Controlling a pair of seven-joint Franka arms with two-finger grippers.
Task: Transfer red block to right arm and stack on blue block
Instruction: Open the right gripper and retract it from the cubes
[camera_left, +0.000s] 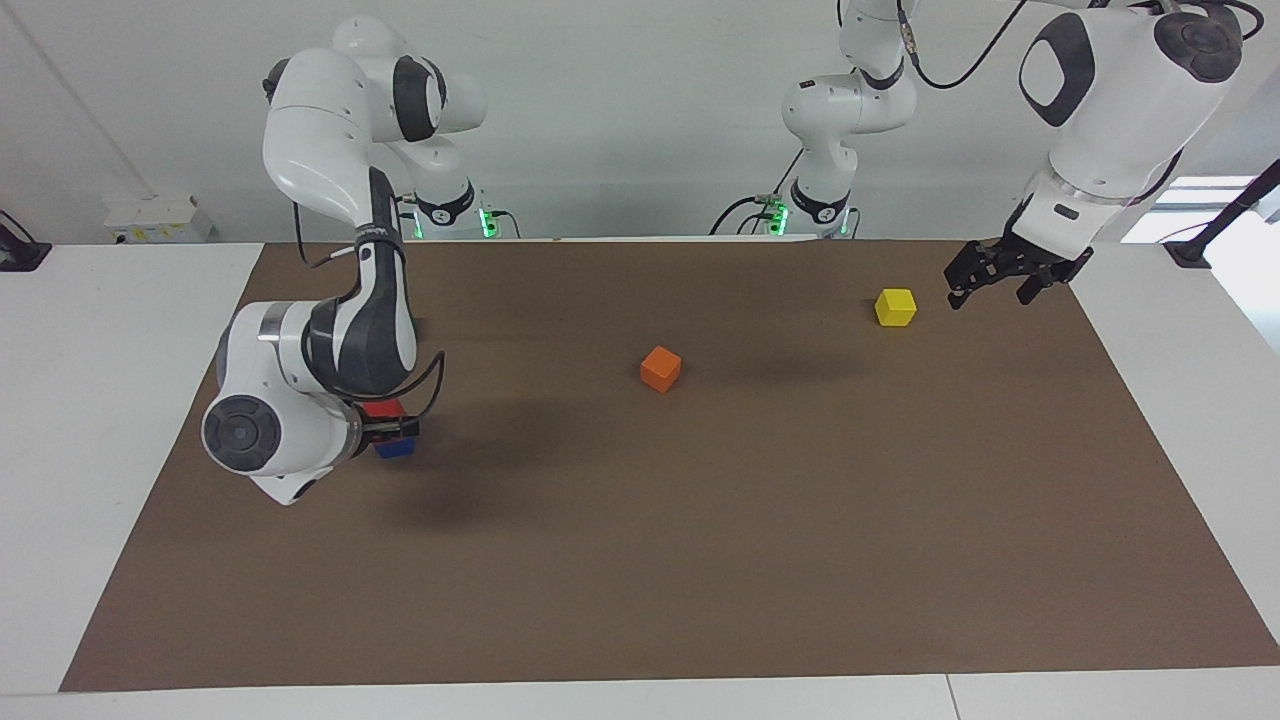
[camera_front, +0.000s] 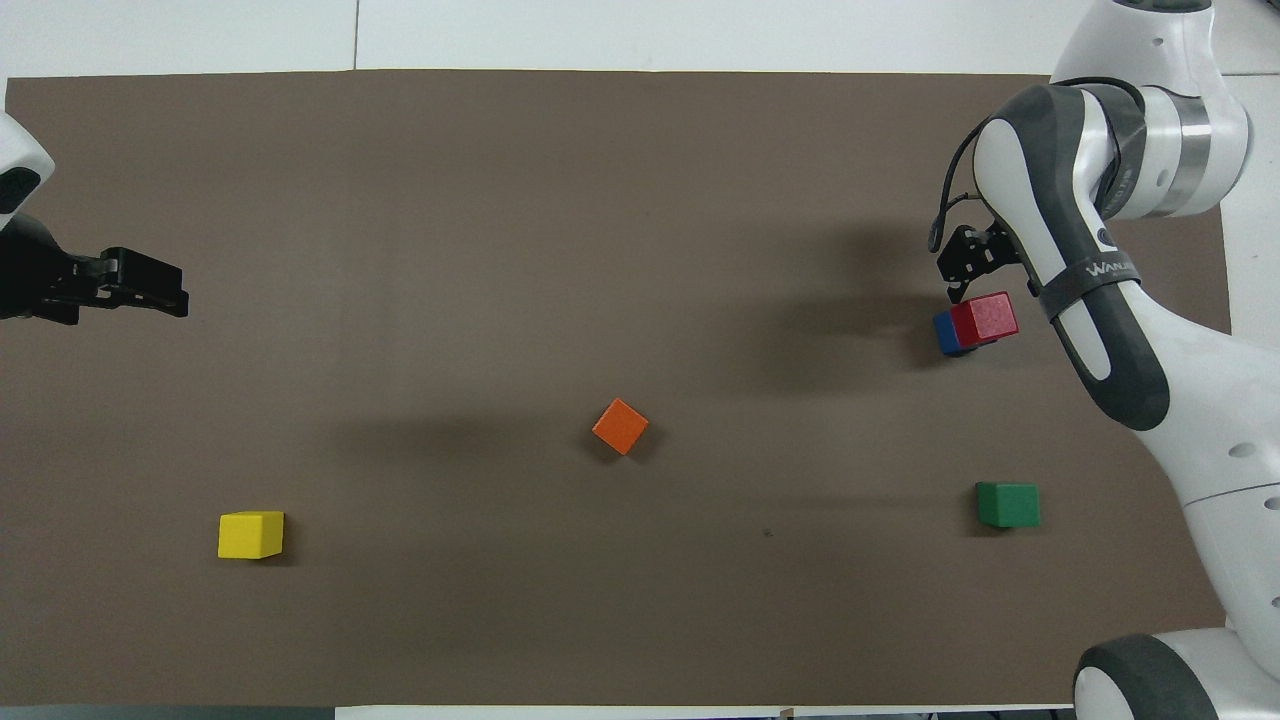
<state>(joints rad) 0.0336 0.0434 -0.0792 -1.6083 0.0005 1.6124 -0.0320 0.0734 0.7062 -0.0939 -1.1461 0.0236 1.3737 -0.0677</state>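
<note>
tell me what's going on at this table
The red block sits stacked on the blue block, toward the right arm's end of the mat. The right gripper is open, just above the stack, gripping nothing. The left gripper waits open in the air beside the yellow block. An orange block and a green block lie untouched.

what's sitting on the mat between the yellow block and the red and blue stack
Only the orange block, roughly midway between the yellow block and the red block stacked on the blue block. The overhead view shows this best.

White wall (camera_left: 620, 120) above a brown-matted table (camera_left: 700, 560).
</note>
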